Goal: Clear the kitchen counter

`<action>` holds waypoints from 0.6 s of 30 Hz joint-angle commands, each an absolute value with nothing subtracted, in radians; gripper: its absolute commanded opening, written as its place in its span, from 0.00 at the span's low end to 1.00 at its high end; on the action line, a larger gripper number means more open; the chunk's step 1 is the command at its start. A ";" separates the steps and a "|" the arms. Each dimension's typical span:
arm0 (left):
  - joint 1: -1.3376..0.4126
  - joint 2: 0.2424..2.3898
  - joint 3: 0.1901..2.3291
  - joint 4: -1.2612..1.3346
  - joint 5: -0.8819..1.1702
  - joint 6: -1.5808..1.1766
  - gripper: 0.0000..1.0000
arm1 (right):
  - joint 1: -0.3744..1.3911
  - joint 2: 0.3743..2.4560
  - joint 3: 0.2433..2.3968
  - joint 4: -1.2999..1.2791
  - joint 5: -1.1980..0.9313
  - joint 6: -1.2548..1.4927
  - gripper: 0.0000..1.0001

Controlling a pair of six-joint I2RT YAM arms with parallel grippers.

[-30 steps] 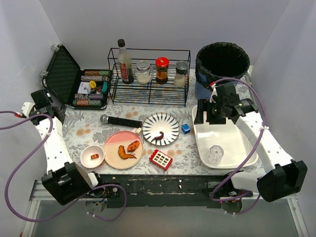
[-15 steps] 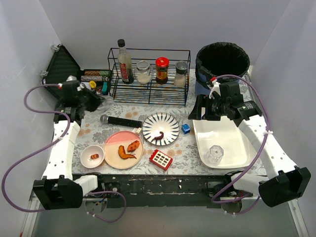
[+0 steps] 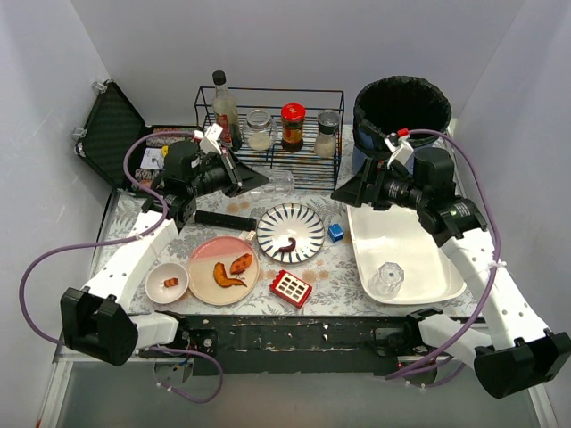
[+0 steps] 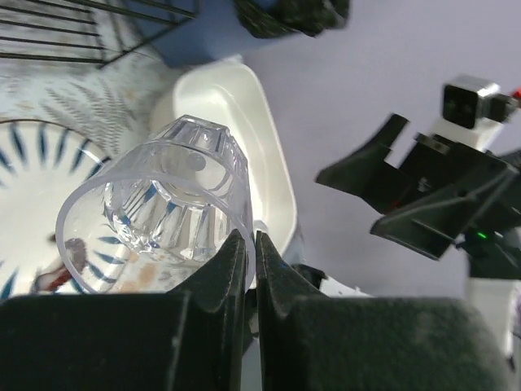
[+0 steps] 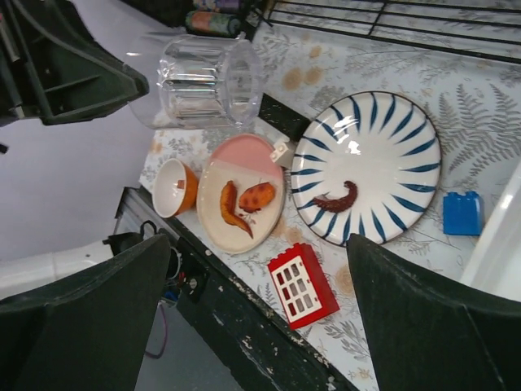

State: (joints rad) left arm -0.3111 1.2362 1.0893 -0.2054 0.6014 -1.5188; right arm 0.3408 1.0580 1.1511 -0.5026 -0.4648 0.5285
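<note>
White and grey fern print, blotched with brownish stains, covers the kitchen counter (image 3: 332,266), a broad flat rectangle lying between the two arms in the top view. On it rest:
- a round blue-striped ceramic plate (image 3: 290,232) with a dark curled scrap on it
- a round pink plate (image 3: 223,270) bearing two orange-brown pieces
- a small round bowl (image 3: 167,281)
- a red gridded block (image 3: 291,287)
- a small blue brick (image 3: 335,232)
- a black bar (image 3: 223,218)

A black wire rack (image 3: 270,134) of jars stands at the far edge, with a round black bin (image 3: 401,107) at the far right. A smooth white rectangular tub (image 3: 419,241) sits on the right side, and a short clear glass (image 3: 388,278) stands upright inside it. The left gripper (image 3: 256,181) hangs above the counter in front of the rack, clenched on a clear faceted glass tumbler (image 3: 282,183). The right gripper (image 3: 350,191) hovers by the tub's far-left corner, spread wide and holding nothing.

In the left wrist view, the tumbler lies tilted with its mouth towards the camera. Its thin wall is pinched at the rim between the two black fingers (image 4: 220,281), which are almost together. Behind it show the striped plate, the glossy tub and the angular black right gripper, which is apart from the glass.

In the right wrist view, the broad black fingers (image 5: 81,326) fill the two lower corners, fully parted and touching nothing. Between them lies the patterned counter with both plates, the bowl, the red block and the blue brick. The ribbed, transparent tumbler hangs in the air at upper left, gripped by the left gripper.
</note>
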 commanded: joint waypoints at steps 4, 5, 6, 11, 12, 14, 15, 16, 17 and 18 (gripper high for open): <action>-0.324 1.256 1.063 0.205 0.978 -1.664 0.00 | 0.342 1.002 0.987 -0.074 -0.704 0.793 0.98; -0.328 1.259 1.065 0.242 1.004 -1.683 0.00 | 0.342 1.000 0.971 -0.039 -0.718 0.813 0.98; -0.334 1.265 1.063 0.270 1.031 -1.696 0.00 | 0.342 0.999 0.962 -0.009 -0.730 0.830 0.98; -0.374 1.278 1.072 0.334 1.095 -1.723 0.00 | 0.342 0.996 0.960 0.029 -0.744 0.836 0.98; -0.383 1.279 1.075 0.339 1.101 -1.721 0.00 | 0.342 1.002 0.960 0.038 -0.761 0.839 0.98; -0.408 1.282 1.081 0.345 1.108 -1.720 0.00 | 0.342 1.006 0.956 0.049 -0.782 0.853 0.98; -0.416 1.282 1.083 0.347 1.103 -1.720 0.00 | 0.342 1.006 0.947 0.078 -0.796 0.868 0.98; -0.425 1.284 1.083 0.348 1.100 -1.718 0.00 | 0.344 1.003 0.927 0.112 -0.814 0.885 0.98; -0.431 1.284 1.081 0.350 1.097 -1.718 0.00 | 0.342 1.002 0.914 0.133 -0.822 0.900 0.98; -0.440 1.287 1.081 0.353 1.092 -1.718 0.00 | 0.342 1.000 0.907 0.150 -0.825 0.908 0.98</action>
